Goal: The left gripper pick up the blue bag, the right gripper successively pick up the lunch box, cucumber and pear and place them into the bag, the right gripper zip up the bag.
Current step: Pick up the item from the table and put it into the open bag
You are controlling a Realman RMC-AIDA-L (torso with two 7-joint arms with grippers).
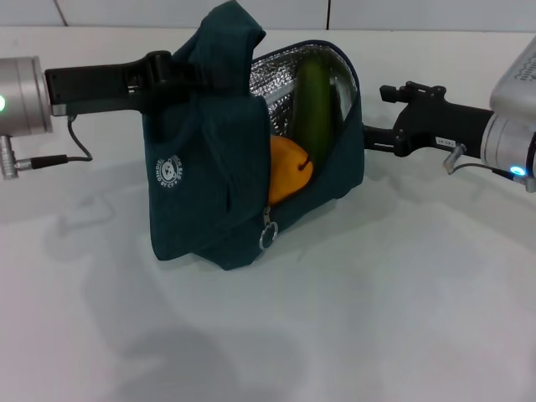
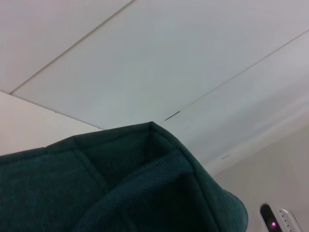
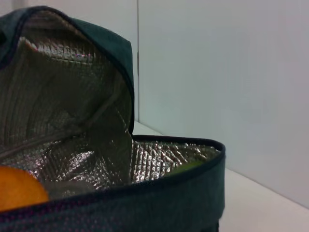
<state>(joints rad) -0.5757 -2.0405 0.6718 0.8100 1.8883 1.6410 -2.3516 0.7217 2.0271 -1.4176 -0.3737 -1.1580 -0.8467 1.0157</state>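
The blue bag (image 1: 209,184) stands on the white table with its top flap open and silver lining showing. My left gripper (image 1: 177,75) is shut on its handle at the upper left, and the handle fabric (image 2: 120,188) fills the lower left of the left wrist view. Inside, the dark green cucumber (image 1: 314,105) leans upright and the orange pear (image 1: 289,167) lies against the front rim. My right gripper (image 1: 377,115) is open just beyond the bag's right side, holding nothing. From the right wrist I see the bag rim (image 3: 145,191), the pear (image 3: 19,188) and a sliver of cucumber (image 3: 188,166). The lunch box is hidden.
The ring zip pull (image 1: 267,237) hangs at the front bottom of the open zip. A white round logo (image 1: 170,173) marks the bag's left face. The white table (image 1: 377,318) spreads in front, with a pale wall behind.
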